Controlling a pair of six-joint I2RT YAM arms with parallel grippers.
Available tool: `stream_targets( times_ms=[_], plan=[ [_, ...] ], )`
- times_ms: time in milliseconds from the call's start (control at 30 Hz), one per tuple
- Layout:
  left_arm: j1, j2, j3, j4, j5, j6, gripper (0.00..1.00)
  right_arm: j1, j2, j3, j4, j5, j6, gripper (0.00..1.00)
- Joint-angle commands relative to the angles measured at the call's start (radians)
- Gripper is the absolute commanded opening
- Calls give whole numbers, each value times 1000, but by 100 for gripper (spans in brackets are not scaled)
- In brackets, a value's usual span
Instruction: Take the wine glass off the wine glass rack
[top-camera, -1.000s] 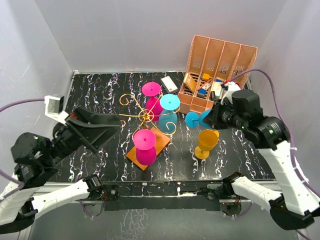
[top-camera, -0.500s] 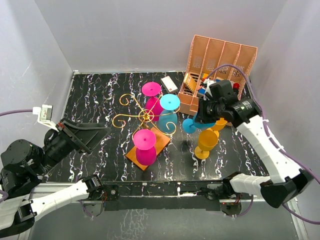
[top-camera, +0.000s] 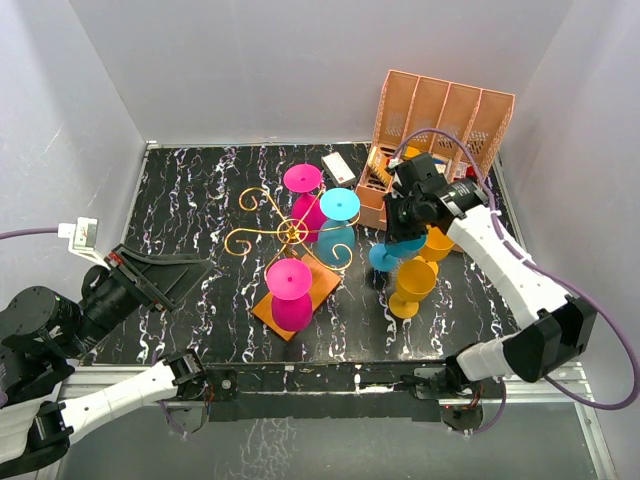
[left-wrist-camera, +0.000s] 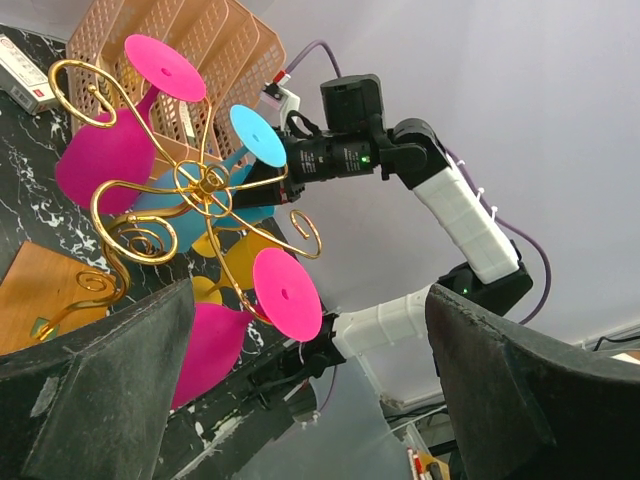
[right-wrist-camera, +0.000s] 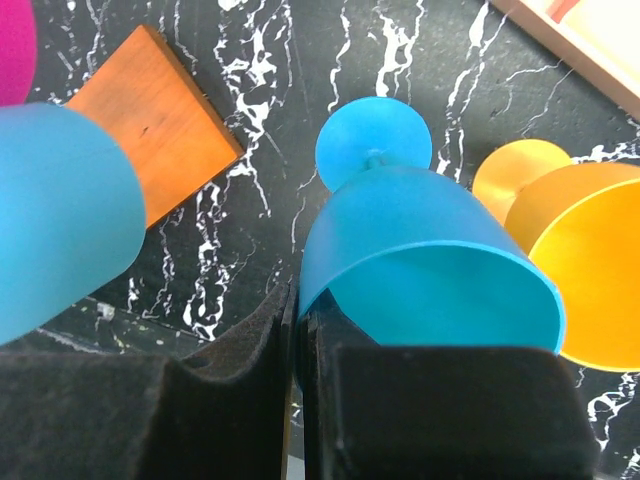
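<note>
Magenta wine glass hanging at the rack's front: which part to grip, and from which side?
Best guess: grip the bowl of the front magenta glass, coming level from the near-left side. It hangs upside down, foot caught on a scroll arm of the rack, so only the bowl below is clear for the jaws.

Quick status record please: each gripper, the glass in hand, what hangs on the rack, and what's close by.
right gripper: shut on the rim of the blue glass
blue glass: off the rack, foot down; contact with the table cannot be told
left gripper: open, holds nothing, left of the rack
wine glass rack: holds back pink glass, hanging blue glass, front pink glass
nearest neighbour: yellow glass, upright just right of the held one
</note>
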Motion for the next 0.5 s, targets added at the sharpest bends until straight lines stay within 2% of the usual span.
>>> stream_targets(
  times_ms=[0, 467],
  plan=[
    [0, -6, 11, -2, -12, 0, 97, -1, 45, 68, 23, 73, -28, 8],
    [0, -13, -2, 20, -11, -15, 97, 1, 174, 75, 54, 108, -57, 10]
  ],
)
